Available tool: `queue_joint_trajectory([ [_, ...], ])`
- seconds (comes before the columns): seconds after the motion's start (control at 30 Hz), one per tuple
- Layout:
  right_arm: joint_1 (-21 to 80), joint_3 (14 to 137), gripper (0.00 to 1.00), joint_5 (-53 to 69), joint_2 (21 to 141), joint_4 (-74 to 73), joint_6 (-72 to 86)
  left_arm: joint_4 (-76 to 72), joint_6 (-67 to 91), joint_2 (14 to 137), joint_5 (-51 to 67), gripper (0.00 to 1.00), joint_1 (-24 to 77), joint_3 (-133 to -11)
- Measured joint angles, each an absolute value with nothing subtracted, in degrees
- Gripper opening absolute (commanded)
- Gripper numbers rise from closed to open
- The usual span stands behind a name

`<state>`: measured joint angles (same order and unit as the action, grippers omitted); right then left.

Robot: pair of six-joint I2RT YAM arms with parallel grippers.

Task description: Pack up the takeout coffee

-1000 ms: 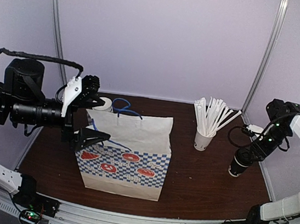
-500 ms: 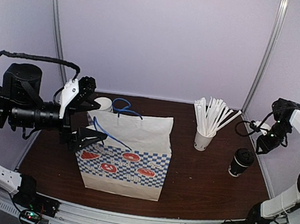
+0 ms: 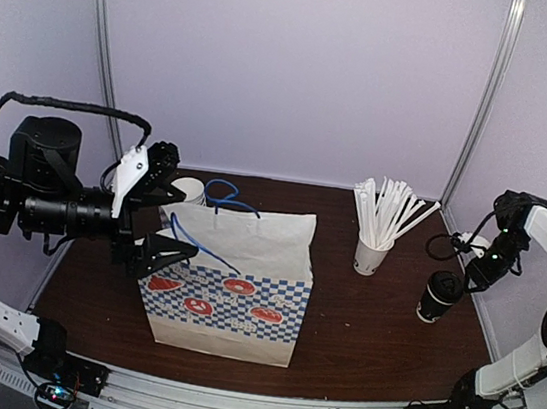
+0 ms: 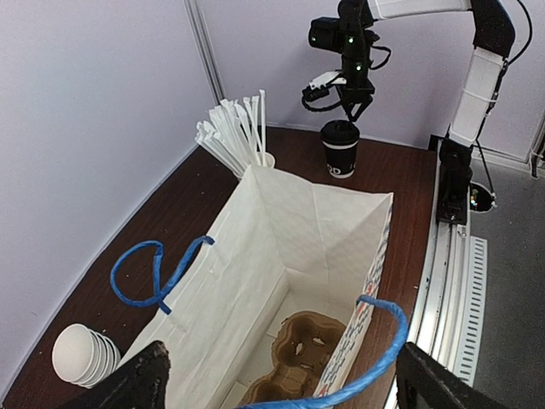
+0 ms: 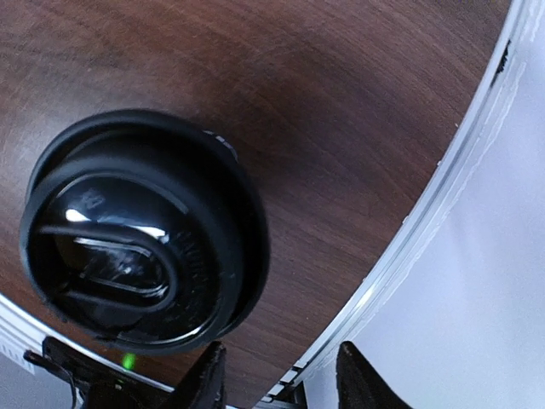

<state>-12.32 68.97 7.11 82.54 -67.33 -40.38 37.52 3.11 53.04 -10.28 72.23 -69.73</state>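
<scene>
The takeout coffee [image 3: 439, 295], a short black cup with a black lid, stands on the table at the right; it also shows in the left wrist view [image 4: 341, 149] and the right wrist view [image 5: 136, 230]. My right gripper [image 3: 476, 274] hangs open just above and to the right of it, with only table between its fingertips [image 5: 209, 379]. The checkered paper bag [image 3: 233, 280] stands open at centre-left. My left gripper [image 3: 171, 219] is open, its fingers [image 4: 140, 379] straddling the bag's mouth [image 4: 298, 221]. A brown cup carrier [image 4: 306, 358] lies in the bag's bottom.
A stack of lidless white cups [image 3: 190, 190] stands behind the bag's left end. A white cup of white sticks [image 3: 373, 253] stands between the bag and the coffee. The bag's blue handles [image 4: 157, 273] stick out. The table's right rail [image 5: 426, 213] runs close by the coffee.
My right gripper was down at the coffee a second ago, then lifted off and back to the right, and has now dropped a little beside it. The cup stayed put. The left arm barely moved.
</scene>
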Motion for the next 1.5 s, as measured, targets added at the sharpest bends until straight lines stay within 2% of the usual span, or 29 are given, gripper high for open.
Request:
queue_joint_trajectory([
  [0.1, -12.32, 70.30, 0.62, 8.36, 81.71, -70.81, -44.62, 37.65, 3.11, 53.69, -10.00, 0.93, 72.23, -69.76],
  [0.2, -12.32, 72.86, 0.69, 10.37, 80.53, -75.40, -50.09, 37.98, 3.09, 54.52, -9.58, 0.93, 72.23, -69.76],
  [0.3, -12.32, 75.90, 0.93, 12.40, 80.09, -79.11, -54.33, 38.20, 3.09, 55.27, -9.23, 0.93, 72.23, -69.82],
  [0.33, -12.32, 76.84, 0.99, 13.32, 80.31, -79.88, -55.53, 38.22, 3.09, 55.48, -9.17, 0.93, 72.23, -69.91],
  [0.37, -12.27, 78.19, 1.00, 14.50, 80.93, -81.14, -56.75, 38.22, 3.09, 55.70, -8.99, 0.93, 72.23, -70.00],
  [0.63, -11.46, 81.10, 1.00, 22.31, 89.93, -83.02, -55.42, 38.92, 3.09, 57.95, -7.73, 0.92, 72.23, -71.72],
  [0.77, -9.93, 80.60, 0.92, 22.72, 90.54, -80.34, -51.92, 39.22, 3.09, 58.72, -7.51, 0.92, 72.23, -71.94],
  [0.9, -8.71, 80.58, 0.85, 21.78, 90.54, -77.60, -46.68, 39.35, 3.09, 59.18, -7.49, 0.93, 72.23, -72.01],
  [1.17, -5.26, 78.87, 0.87, 18.44, 90.15, -75.05, -39.53, 39.62, 3.09, 59.81, -7.51, 0.93, 72.23, -72.01],
  [1.5, -2.70, 77.08, 0.79, 12.97, 89.56, -73.49, -34.37, 39.88, 3.14, 59.83, -7.53, 0.92, 72.23, -72.01],
])
